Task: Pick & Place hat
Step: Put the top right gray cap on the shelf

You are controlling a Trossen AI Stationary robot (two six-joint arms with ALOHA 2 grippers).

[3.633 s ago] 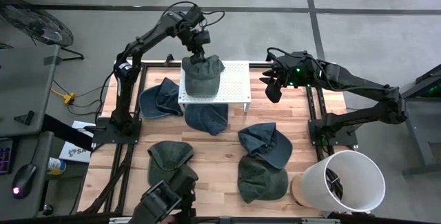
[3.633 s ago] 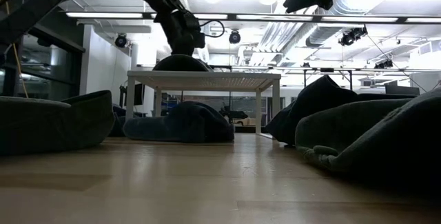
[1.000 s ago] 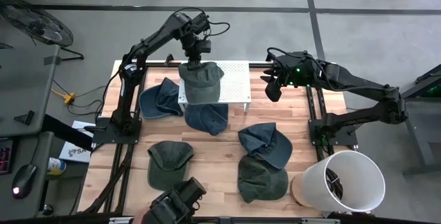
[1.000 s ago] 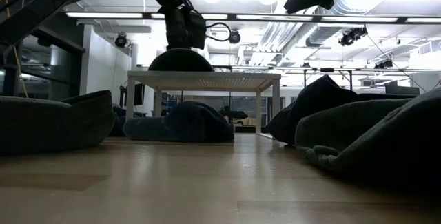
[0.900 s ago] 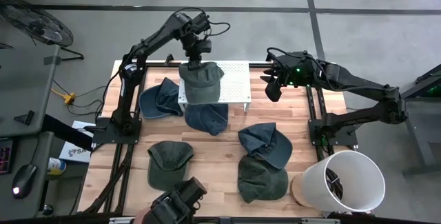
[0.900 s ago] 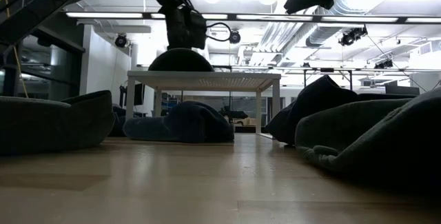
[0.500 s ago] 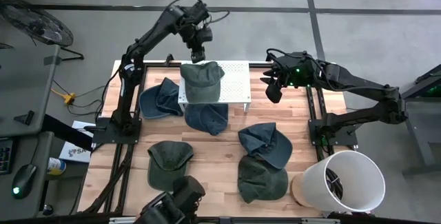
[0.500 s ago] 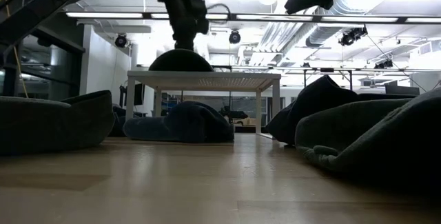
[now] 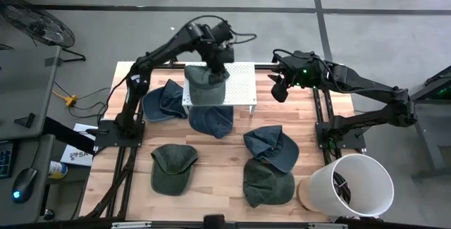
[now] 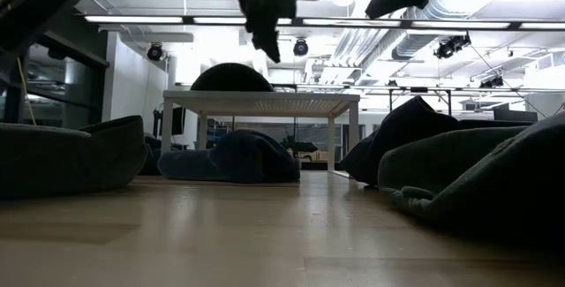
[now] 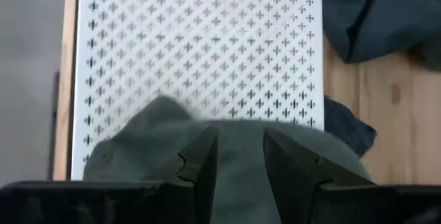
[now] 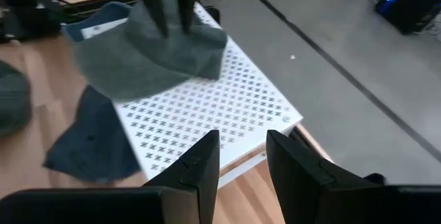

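An olive-green hat (image 9: 206, 84) lies crown up on the white perforated stand (image 9: 239, 81), its brim over the stand's near left edge. It also shows in the left wrist view (image 11: 234, 162), in the right wrist view (image 12: 148, 52) and as a dome in the low view (image 10: 231, 77). My left gripper (image 9: 217, 60) hangs open above the hat, clear of it (image 10: 265, 31), its fingers apart over the crown (image 11: 238, 158). My right gripper (image 9: 278, 91) waits open and empty in the air off the stand's right end (image 12: 241, 158).
Other hats lie on the wooden table: a blue one (image 9: 163, 98) left of the stand, a blue one (image 9: 211, 120) under its near edge, a green one (image 9: 173, 167) near left, a blue (image 9: 271, 144) and a green one (image 9: 268, 181) near right. A white bin (image 9: 349, 187) stands at the near right corner.
My left gripper has come off the green hat's crown, risen slightly above it and gone a little toward the table's right edge. The hat has stayed where it was on the stand.
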